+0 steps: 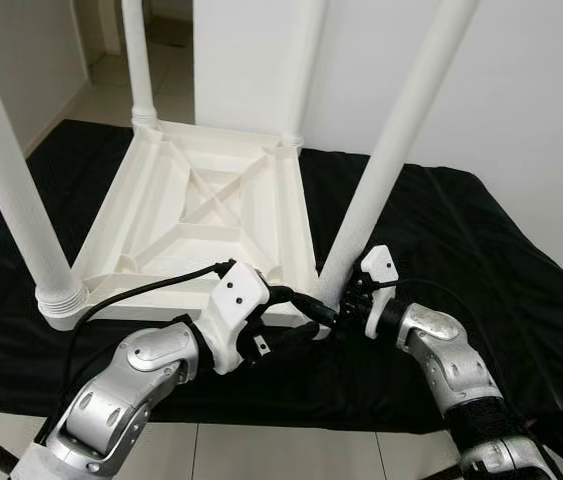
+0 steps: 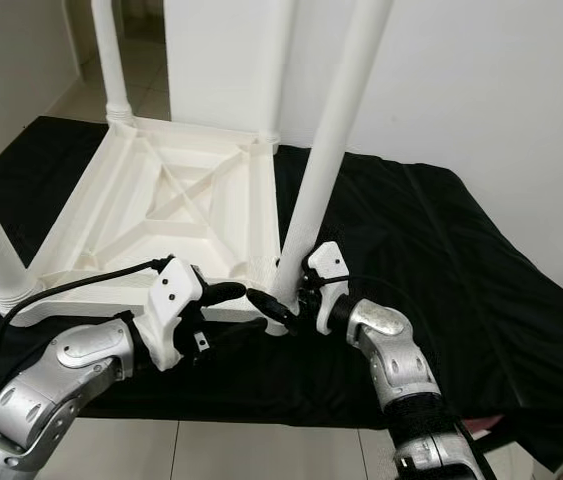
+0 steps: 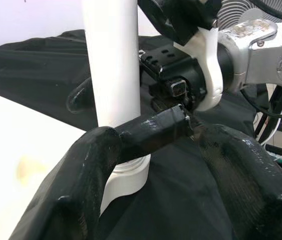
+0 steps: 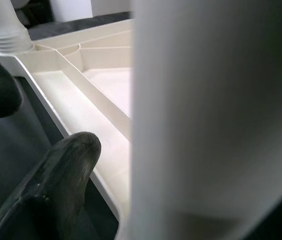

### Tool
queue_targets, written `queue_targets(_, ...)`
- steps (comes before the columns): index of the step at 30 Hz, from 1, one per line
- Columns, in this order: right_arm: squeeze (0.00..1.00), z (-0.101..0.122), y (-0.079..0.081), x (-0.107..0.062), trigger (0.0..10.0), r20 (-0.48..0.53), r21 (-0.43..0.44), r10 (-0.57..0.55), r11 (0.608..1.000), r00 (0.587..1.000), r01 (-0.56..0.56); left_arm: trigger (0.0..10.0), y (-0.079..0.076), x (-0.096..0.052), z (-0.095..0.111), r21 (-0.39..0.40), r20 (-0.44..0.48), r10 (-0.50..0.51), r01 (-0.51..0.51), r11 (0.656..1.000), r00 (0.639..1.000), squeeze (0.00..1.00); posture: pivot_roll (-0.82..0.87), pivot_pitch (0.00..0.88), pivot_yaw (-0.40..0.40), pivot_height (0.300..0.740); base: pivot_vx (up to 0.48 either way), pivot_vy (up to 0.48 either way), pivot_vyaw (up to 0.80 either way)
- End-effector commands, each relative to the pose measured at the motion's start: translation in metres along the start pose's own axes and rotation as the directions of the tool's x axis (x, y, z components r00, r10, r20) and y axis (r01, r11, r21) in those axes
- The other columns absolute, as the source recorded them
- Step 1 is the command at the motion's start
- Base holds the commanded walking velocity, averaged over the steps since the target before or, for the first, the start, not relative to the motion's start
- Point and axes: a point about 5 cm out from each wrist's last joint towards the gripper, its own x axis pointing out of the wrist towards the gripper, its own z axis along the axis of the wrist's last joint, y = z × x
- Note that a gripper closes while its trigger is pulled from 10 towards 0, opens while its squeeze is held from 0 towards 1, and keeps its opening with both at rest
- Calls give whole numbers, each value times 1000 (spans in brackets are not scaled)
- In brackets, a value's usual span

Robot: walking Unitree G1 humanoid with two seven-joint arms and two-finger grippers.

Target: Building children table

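A white plastic children's table (image 1: 201, 210) lies upside down on a black cloth (image 1: 481, 260), its legs pointing up. My right gripper (image 1: 346, 292) is at the near right leg (image 1: 391, 150) just above its base; in the right wrist view that leg (image 4: 211, 115) stands close, with one finger (image 4: 60, 175) beside it. My left gripper (image 1: 311, 322) is open at the same corner. Its upper finger (image 3: 151, 130) stops short of the leg, and nothing is held between its fingers.
Three more legs stand up: near left (image 1: 11, 170), far left (image 1: 138, 60), far right (image 1: 306, 70). A white wall (image 1: 521, 90) runs behind on the right. The cloth's front edge drops to a tiled floor (image 1: 291, 455).
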Motion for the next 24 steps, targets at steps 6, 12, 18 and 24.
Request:
queue_targets(6,0,-16,4,8,0,-84,0,64,998,994,-64,10000,-4,1,3,6,5,-47,47,999,999,0,69,0,-120,740,0,0,0)
queue_targets(12,0,-27,9,-4,0,-103,35,108,994,989,-104,10000,-6,1,3,0,6,-40,40,999,999,0,65,0,-125,740,0,0,0)
queue_targets(18,0,-25,11,-5,10000,-64,61,47,997,997,-43,10000,-7,2,2,-4,10,-47,48,999,999,0,58,0,-126,740,0,0,0)
queue_targets(24,0,-12,0,-1,10000,-43,114,-386,915,922,388,10000,-5,3,2,-3,13,-36,36,999,999,0,43,0,-125,740,0,0,0)
